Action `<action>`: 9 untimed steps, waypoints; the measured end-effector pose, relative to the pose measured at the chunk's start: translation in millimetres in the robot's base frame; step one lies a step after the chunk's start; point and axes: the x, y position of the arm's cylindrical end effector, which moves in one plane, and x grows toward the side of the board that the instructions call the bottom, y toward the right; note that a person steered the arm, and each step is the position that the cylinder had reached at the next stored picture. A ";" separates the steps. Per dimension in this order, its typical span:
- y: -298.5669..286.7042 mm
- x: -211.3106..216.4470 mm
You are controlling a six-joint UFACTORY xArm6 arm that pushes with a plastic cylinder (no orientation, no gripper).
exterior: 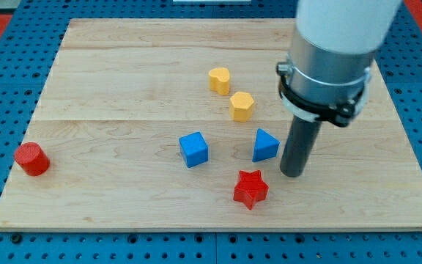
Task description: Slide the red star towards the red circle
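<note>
The red star (250, 188) lies near the board's bottom edge, right of centre. The red circle (31, 159) stands far off at the board's left edge. My tip (291, 174) rests on the board just to the upper right of the red star, a small gap between them, and just right of the blue triangle (265, 145).
A blue cube (193, 149) sits left of the blue triangle. A yellow heart (219, 79) and a yellow hexagon (242, 105) lie above them. The wooden board (123, 73) ends close below the red star; a blue perforated surface surrounds it.
</note>
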 end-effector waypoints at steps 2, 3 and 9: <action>-173.7 25.9; -214.5 26.5; -335.7 35.6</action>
